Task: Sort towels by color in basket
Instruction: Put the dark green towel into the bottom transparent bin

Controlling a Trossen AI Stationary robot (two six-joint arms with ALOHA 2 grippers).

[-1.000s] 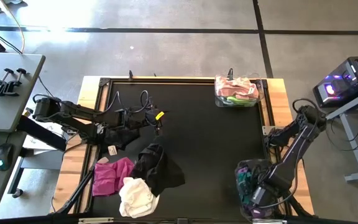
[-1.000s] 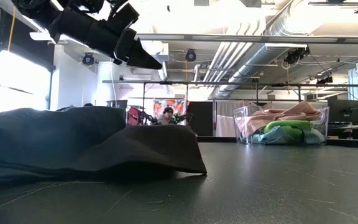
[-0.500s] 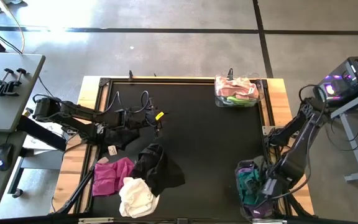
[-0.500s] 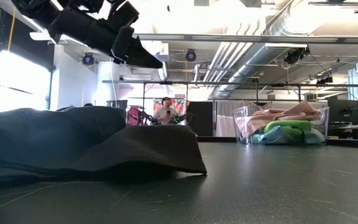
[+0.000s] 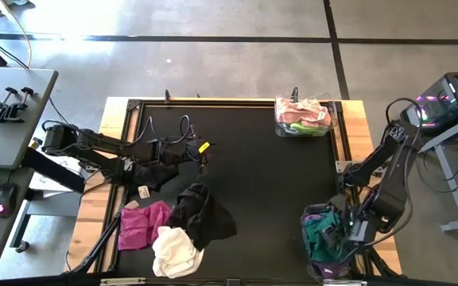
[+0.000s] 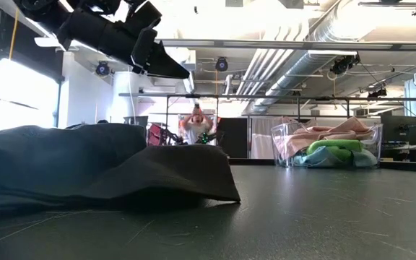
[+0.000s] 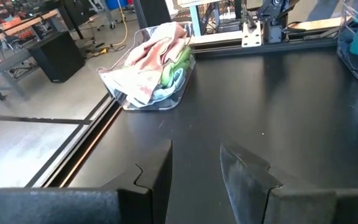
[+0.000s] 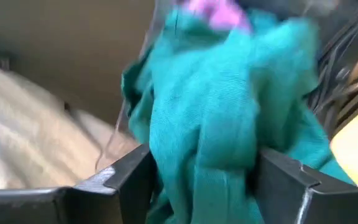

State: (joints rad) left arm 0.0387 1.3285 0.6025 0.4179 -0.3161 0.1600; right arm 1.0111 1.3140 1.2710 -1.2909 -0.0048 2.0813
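Observation:
At the near right a clear basket (image 5: pixel 305 238) holds a teal towel (image 5: pixel 321 230) and purple cloth (image 5: pixel 332 270). My right gripper (image 5: pixel 347 232) hangs open above it, pointing down. In the right wrist view the teal towel (image 8: pixel 216 112) lies below, between the spread fingers (image 8: pixel 126 177). A second basket (image 5: pixel 280 127) at the far right holds pink and green towels. Magenta (image 5: pixel 143 225), cream (image 5: pixel 176 250) and black (image 5: pixel 203 213) towels lie bunched on the mat at the near left. My left gripper (image 5: pixel 203 161) hovers open at the left, nothing between its fingers (image 7: pixel 160 171).
The black mat (image 5: pixel 253 175) lies bare between the towel pile and the two baskets. A wooden frame (image 5: pixel 356 143) rims the table. In the low view the black towel (image 6: pixel 107 166) fills the near left. A person (image 6: pixel 196 123) stands in the room beyond.
My right gripper has risen out of the near-right basket and drawn a little toward the table's right edge. More of the teal towel now shows lying in that basket. The left arm has kept still.

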